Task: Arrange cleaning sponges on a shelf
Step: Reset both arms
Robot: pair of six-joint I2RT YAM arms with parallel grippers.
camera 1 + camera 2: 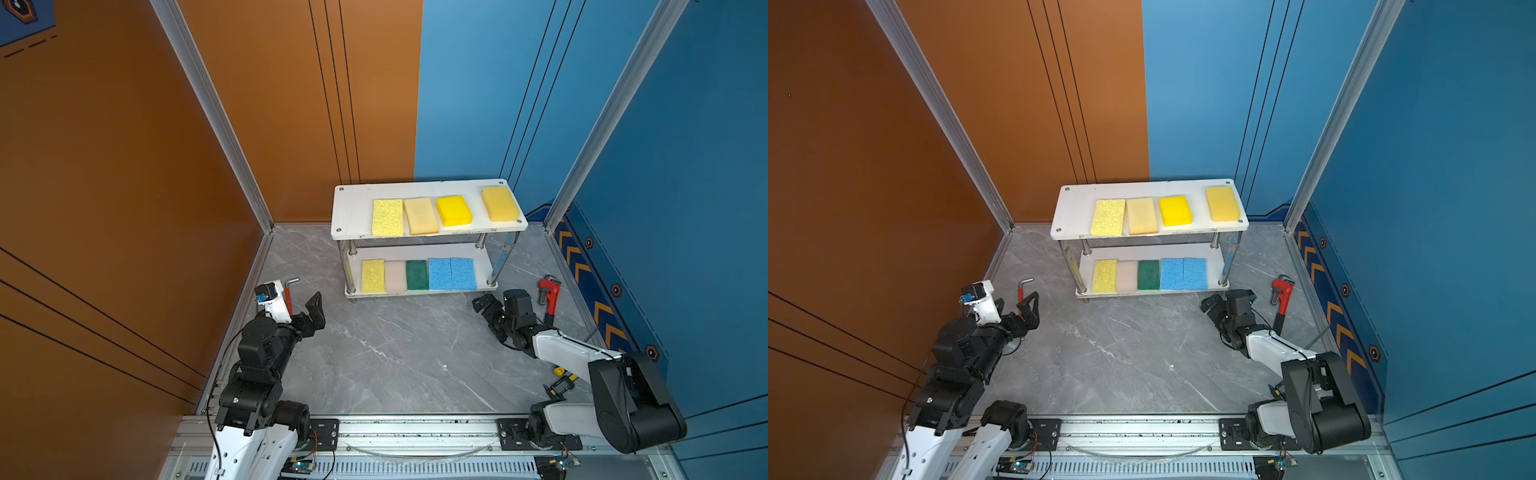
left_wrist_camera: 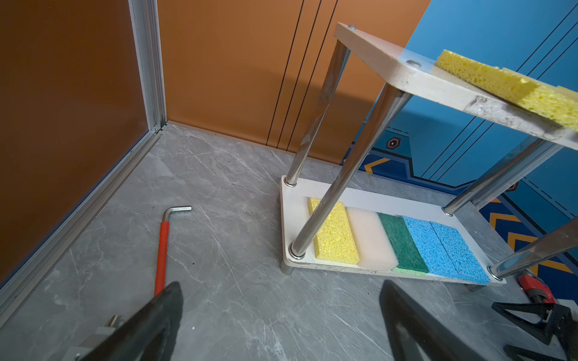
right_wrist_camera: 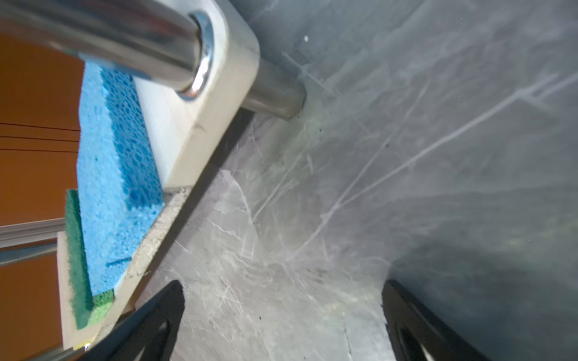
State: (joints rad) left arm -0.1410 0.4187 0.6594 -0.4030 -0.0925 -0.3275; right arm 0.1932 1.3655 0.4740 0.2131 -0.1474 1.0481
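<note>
Gaping wide with nothing between their fingers, the left gripper, held high, and right gripper, held low, are before the front corners of the small two-tier white shelf with chrome posts, a red-handled hex key near one, a red pipe wrench near the other. Its lower board carries, edge to edge, a porous pale-yellow sponge, a pinkish-beige sponge, a dark green sponge and two thin blue sponges; the upper board holds a second porous pale-yellow sponge and three thick yellow sponges.
</note>
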